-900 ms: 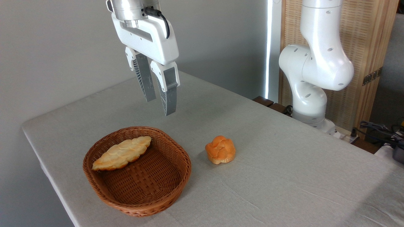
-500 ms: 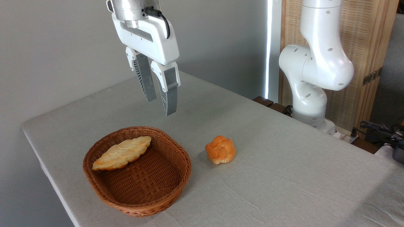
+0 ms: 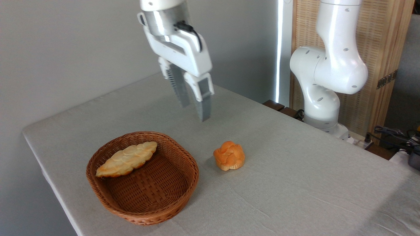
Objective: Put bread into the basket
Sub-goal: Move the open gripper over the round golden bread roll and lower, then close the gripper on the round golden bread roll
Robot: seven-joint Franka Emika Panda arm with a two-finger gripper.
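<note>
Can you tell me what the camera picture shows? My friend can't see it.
A white robot gripper hangs open and empty above a grey table, up and left of a small orange bun. Left of the bun sits a brown wicker basket with a longer, paler braided loaf already inside.

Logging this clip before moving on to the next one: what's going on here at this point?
A white robot arm hangs its gripper above the table, empty, with the jaws fully open. The small orange bun sits on the cloth just right of the wicker basket, not touched by anything. A longer, paler braided loaf already lies in the basket. The gripper is up and a little left of the bun, so the pick has not started.
</note>
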